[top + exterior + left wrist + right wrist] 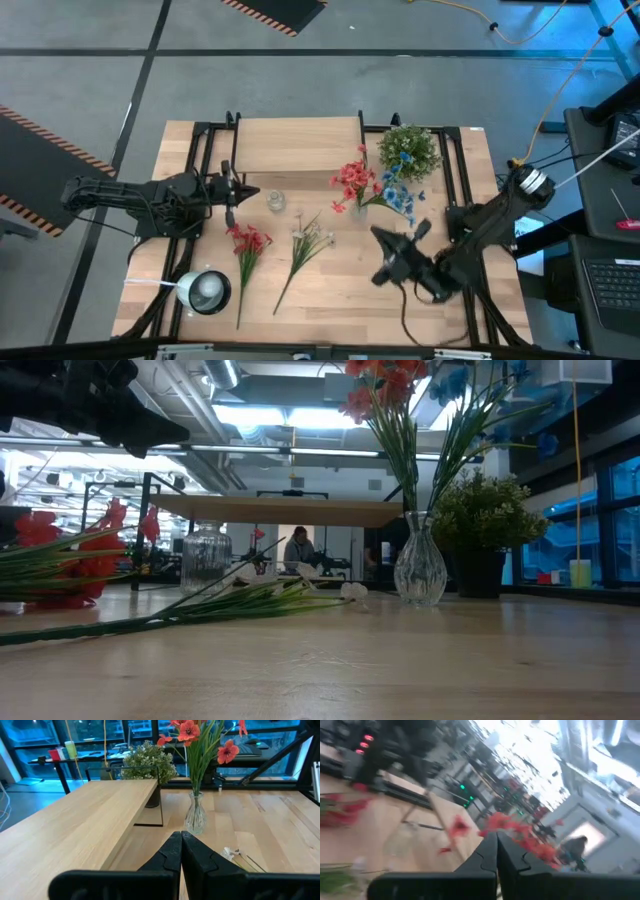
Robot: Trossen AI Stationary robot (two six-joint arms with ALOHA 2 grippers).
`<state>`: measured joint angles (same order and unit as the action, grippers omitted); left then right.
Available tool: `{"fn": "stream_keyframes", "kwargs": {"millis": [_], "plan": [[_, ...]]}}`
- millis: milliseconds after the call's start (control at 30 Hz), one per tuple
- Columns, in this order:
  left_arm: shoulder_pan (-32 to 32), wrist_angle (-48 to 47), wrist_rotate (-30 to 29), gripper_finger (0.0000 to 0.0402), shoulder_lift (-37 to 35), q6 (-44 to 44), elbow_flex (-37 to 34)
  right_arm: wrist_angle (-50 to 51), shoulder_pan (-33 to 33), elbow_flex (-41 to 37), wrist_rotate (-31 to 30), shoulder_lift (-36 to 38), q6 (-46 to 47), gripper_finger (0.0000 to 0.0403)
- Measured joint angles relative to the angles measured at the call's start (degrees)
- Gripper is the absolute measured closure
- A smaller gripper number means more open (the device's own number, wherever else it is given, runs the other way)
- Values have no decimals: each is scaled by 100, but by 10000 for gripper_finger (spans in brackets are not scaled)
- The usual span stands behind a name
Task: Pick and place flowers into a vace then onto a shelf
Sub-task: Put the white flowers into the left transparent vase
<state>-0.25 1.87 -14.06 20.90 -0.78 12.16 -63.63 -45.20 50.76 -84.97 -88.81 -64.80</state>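
Tabletop [420, 300]: light wood, carrying every item listed below.

Shelf [295, 145]: low light-wood board on thin black legs, at the far side of the table, nothing resting on it. In the left wrist view it runs along one side toward the bushy plant [148, 760].

Clear glass vase [420, 568]: upright on the tabletop just off the shelf's right end, beside the dark-potted bushy green plant [408, 150]. It holds a red sprig [353, 182] and a blue sprig [398, 196], their heads fanning out above the neck.

Second red sprig [247, 250]: flat on the table, left of centre, bloom toward the shelf, stem pointing to the near edge.

Whitish-cream sprig [305, 243]: flat on the table just right of the red one, apart from it, lying on a slant.

Small ribbed glass jar [275, 200]: upright near the shelf's front edge, between the left gripper and the vase.

Round metal lamp head [205, 291]: near left corner of the table, by the loose red sprig's stem end.

Left gripper [243, 192]: fingers pressed together, holding nothing, raised beside the shelf's left front corner, pointing toward the jar. The loose red sprig lies near it, toward the near edge.

Right gripper [382, 234]: fingers together, empty, above the table right of centre. The vase stands just beyond it toward the shelf; the cream sprig lies to its left, well apart.

Person [297, 547]: seated in the room behind the table, seen under the shelf in the low view.
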Motion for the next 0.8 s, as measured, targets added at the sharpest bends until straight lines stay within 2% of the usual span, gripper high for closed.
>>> {"fn": "stream_keyframes", "kwargs": {"millis": [100, 167, 233, 300, 400, 433, 467, 633, 800], "plan": [[0, -2, 0, 398, 1, 2, 0, 169, 177, -96, 140, 273, 62, 403], [-2, -13, 0, 398, 1, 2, 0, 377, 171, -258, 600, 441, 193, 403], [-1, -11, 0, 398, 0, 2, 0, 1088, 54, -313, 1276, 691, 487, 403], [0, -9, 0, 398, 1, 2, 0, 2483, -31, -228, 2186, 1063, 1308, 403], [0, -11, 0, 398, -1, 16, 0, 5392, 190, 218, 4444, 1676, 3329, 403], [0, -11, 0, 398, -1, 45, 0, 5996, 410, 402, 5077, 1773, 3926, 403], [-2, -11, 0, 398, 1, 83, 0, 6307, 634, 530, 5427, 1816, 4376, 403], [-2, -35, 0, 398, 1, 153, 0, 6434, 1255, 401, 5614, 1826, 5050, 403], [0, -35, 0, 398, -1, 153, 0, 5451, 1350, -412, 5988, 1818, 5214, 403]]}}
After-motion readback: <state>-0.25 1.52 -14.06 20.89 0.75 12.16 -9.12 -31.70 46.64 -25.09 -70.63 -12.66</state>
